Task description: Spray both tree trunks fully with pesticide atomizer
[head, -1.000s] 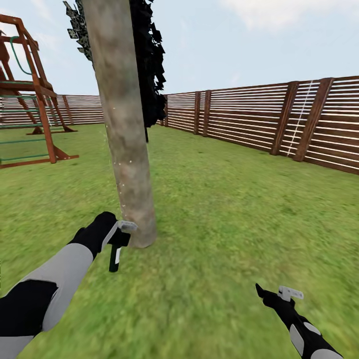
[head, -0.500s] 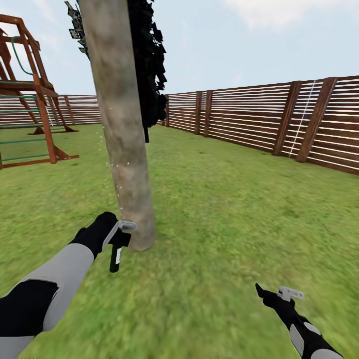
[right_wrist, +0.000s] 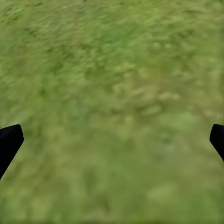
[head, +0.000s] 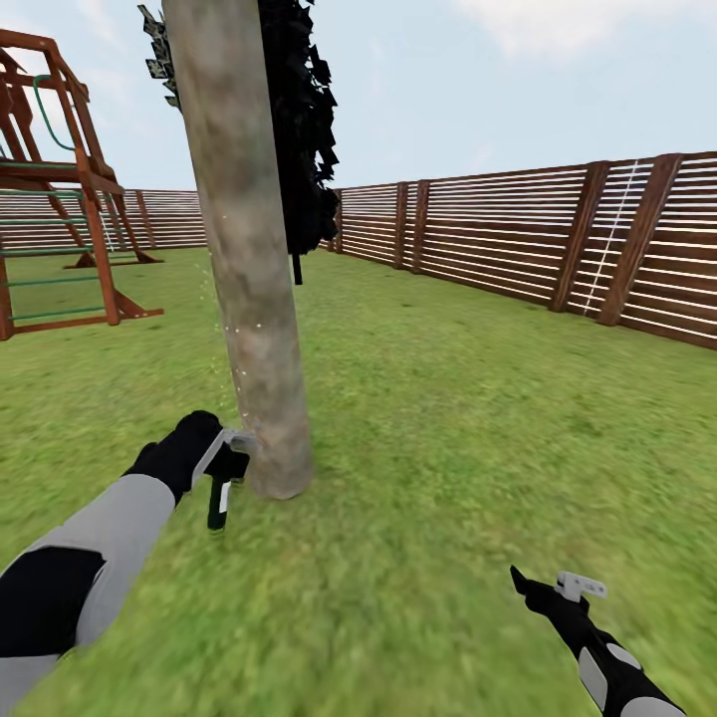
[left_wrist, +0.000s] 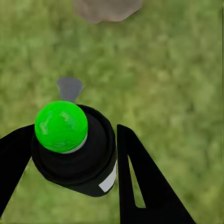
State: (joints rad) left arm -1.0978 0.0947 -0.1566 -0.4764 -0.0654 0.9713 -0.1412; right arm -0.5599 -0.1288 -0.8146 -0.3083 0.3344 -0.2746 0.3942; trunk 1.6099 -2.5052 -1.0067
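A thick grey-brown mottled tree trunk [head: 249,249] rises from the grass straight ahead, its foot [left_wrist: 106,8] also visible past my left hand. Pale specks dot the trunk's left side [head: 236,334]. My left gripper [head: 223,466] sits just left of the trunk's foot, shut on the pesticide atomizer [head: 216,506], a small black can hanging downward. In the left wrist view the atomizer [left_wrist: 77,158] shows a bright green round top [left_wrist: 61,126] between the two black fingers of the left gripper [left_wrist: 70,135]. My right gripper [head: 538,590] hovers low over grass at the lower right, open [right_wrist: 112,140] and holding nothing.
A dark narrow cypress-like tree [head: 304,149] stands right behind the trunk. A wooden playset [head: 60,179] is at the far left. The brown slatted fence [head: 518,239] runs along the back and right. Grass lawn [head: 458,418] spreads all around.
The whole picture has shifted slightly right, so the camera turned. My left gripper with the atomizer has moved a little left and up beside the trunk's foot. The right arm has stayed put.
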